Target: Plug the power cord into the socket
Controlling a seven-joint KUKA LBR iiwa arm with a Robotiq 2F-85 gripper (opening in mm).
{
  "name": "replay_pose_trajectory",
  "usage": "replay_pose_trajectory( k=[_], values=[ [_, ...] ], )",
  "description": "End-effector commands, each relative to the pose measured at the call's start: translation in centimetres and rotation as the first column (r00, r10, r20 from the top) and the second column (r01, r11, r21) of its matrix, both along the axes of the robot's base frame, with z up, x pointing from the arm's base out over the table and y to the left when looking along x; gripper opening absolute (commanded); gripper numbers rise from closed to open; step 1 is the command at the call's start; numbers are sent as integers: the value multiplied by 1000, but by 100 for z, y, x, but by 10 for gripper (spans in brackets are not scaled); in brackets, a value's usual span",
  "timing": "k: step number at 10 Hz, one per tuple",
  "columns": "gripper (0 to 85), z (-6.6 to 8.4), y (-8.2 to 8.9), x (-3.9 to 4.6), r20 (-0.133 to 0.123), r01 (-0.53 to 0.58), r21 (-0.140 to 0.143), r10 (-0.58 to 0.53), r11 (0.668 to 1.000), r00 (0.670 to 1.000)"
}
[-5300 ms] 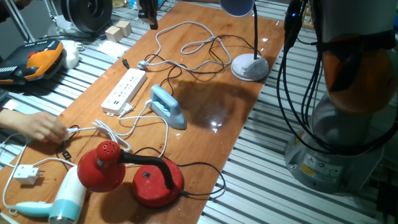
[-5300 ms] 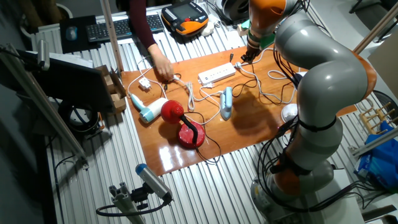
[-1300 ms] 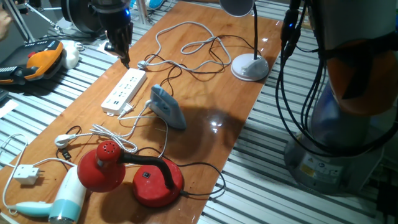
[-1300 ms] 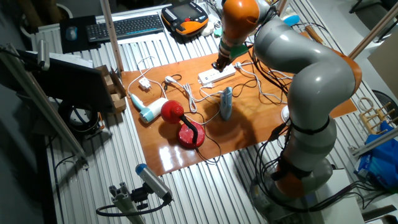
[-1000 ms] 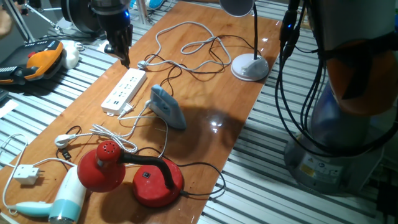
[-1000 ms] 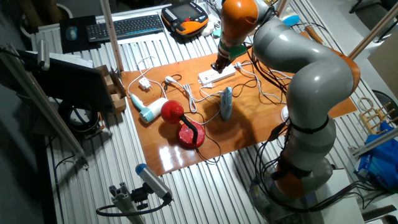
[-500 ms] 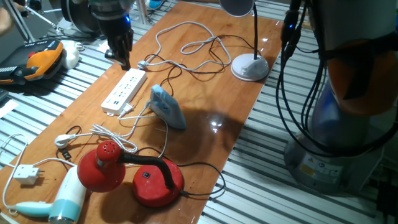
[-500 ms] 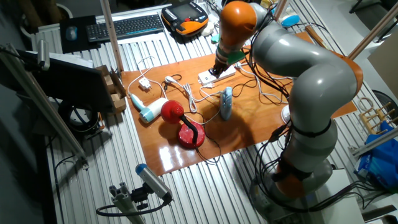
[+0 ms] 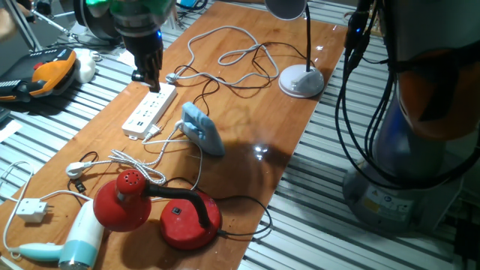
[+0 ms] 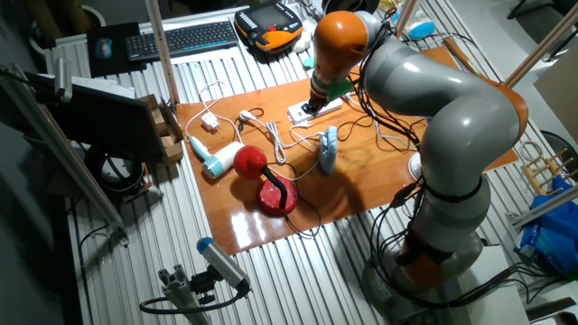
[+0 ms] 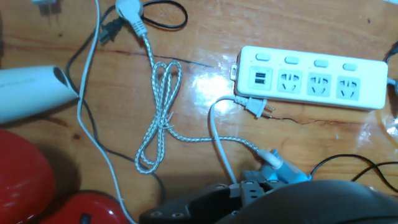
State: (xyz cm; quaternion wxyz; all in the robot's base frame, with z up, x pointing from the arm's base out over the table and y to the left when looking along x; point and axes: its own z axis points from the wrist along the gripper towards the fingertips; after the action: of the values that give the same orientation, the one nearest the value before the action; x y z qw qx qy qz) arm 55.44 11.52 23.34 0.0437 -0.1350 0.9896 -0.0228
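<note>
Power cord [image 11: 160, 106] is laid on the wooden table [image 9: 247, 120], its white plug [image 11: 129, 10] free near the table's end, well apart from the power strip [image 9: 150, 109]. The arm is reached over that strip, gripper [image 9: 148, 77] pointed downward above its far end; the jaws are shut. The strip's long axis is aligned with the table's length.
</note>
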Motion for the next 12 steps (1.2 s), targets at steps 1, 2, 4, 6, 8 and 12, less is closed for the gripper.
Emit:
replay_pose_trajectory(
  k=[1, 2, 4, 6, 8, 12],
  values=[
    [0, -24, 9, -1, 13, -9, -24, 9, 1000, 1000],
    [0, -45, 11, 3, 17, -21, -28, 22, 999, 1000],
    [0, -75, 10, -1, 16, -39, 4, 39, 999, 999],
    [0, -87, 16, 1, 26, -52, -1, 52, 999, 998],
    [0, -124, 27, -8, 28, -64, 23, 64, 998, 998],
    [0, -184, 62, -52, 42, -71, 35, 69, 997, 997]
  ],
)
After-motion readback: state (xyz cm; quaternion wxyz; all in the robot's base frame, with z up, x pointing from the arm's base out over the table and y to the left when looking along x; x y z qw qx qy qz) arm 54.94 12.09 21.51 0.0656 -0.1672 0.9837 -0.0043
